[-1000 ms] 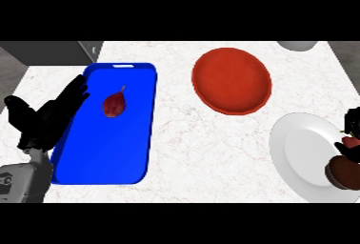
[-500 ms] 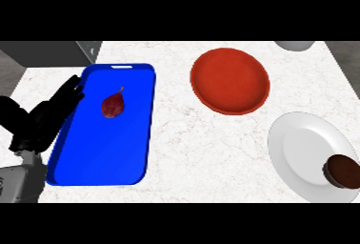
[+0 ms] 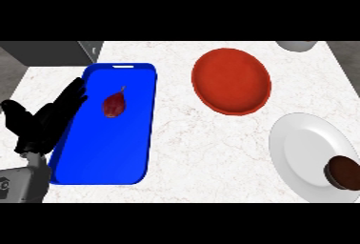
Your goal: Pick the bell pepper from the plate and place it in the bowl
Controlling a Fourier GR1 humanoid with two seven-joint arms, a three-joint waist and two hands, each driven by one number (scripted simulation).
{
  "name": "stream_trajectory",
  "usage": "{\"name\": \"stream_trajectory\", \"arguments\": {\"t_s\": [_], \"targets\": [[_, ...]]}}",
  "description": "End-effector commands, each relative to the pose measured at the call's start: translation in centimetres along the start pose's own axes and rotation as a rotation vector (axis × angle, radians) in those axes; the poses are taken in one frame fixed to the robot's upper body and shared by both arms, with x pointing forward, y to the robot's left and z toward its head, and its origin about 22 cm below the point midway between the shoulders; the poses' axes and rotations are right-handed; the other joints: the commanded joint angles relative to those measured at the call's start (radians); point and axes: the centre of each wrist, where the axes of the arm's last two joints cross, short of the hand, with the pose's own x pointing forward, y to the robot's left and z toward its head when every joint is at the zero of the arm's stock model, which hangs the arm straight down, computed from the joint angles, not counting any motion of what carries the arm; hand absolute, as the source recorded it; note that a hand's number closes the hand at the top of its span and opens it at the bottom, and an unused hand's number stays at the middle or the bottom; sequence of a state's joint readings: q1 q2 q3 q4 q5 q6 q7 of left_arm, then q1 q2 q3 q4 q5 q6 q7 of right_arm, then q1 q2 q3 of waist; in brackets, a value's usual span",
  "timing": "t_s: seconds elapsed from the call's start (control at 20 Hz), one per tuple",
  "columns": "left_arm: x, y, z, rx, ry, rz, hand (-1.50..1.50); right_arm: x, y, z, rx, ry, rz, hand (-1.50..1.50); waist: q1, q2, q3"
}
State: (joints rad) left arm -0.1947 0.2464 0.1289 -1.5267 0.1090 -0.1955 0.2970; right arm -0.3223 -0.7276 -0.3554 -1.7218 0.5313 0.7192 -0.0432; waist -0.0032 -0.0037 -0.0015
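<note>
**Counter inventory, left to right**

Presently, the counter (image 3: 183, 157), white and marbled, fills the frame.

Item 1, left edge, middle to lower: the left hand (image 3: 44, 123), black, on a grey forearm rising from the lower left corner. Fingers are straight and spread, closed on nothing, their tips over the left rim of the tray. Judged to be idle there, while the right hand does the task.

Item 2, left of centre: blue tray (image 3: 105, 152), long and rectangular, running from upper to lower frame.

Item 3, upper part of the tray: small dark red, stemmed item (image 3: 115, 104), presumably a pear, not the bell pepper of the task. It sits just right of the fingertips, apart from them, not grasped.

Item 4, upper right of centre: red bowl (image 3: 232, 81), round and shallow, well apart from the tray; the judged destination.

Item 5, top right edge: grey object (image 3: 299, 45), cut off, unidentifiable.

Item 6, lower right: white plate (image 3: 302, 152), carrying a brown round item (image 3: 345, 171) at its right side.

The right hand is out of view.
</note>
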Motion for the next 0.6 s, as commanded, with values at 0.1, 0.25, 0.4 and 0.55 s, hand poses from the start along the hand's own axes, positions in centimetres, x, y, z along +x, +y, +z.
{"name": "stream_trajectory", "arguments": {"t_s": [0.1,0.25,0.4,0.55], "targets": [[-1.5,0.7,0.7,-0.008,-0.007,-0.008,0.0,4.6,-1.2,-1.8,-0.006,-0.042,-0.118,1.5,0.008,0.002,0.0],[0.1,-0.2,-0.2,-0.002,-0.015,-0.008,0.0,7.6,-1.8,-4.6,-0.025,-0.047,-0.141,1.5,0.015,0.004,0.0],[0.8,-0.2,-1.0,-0.013,-0.01,-0.006,0.0,8.9,-1.1,-4.8,-0.071,-0.053,-0.162,1.5,0.007,0.003,0.001],[2.0,-1.5,-2.6,-0.005,-0.002,-0.007,0.0,12.1,-0.1,-7.3,-0.081,-0.054,-0.167,1.5,0.009,0.005,0.001]]}}
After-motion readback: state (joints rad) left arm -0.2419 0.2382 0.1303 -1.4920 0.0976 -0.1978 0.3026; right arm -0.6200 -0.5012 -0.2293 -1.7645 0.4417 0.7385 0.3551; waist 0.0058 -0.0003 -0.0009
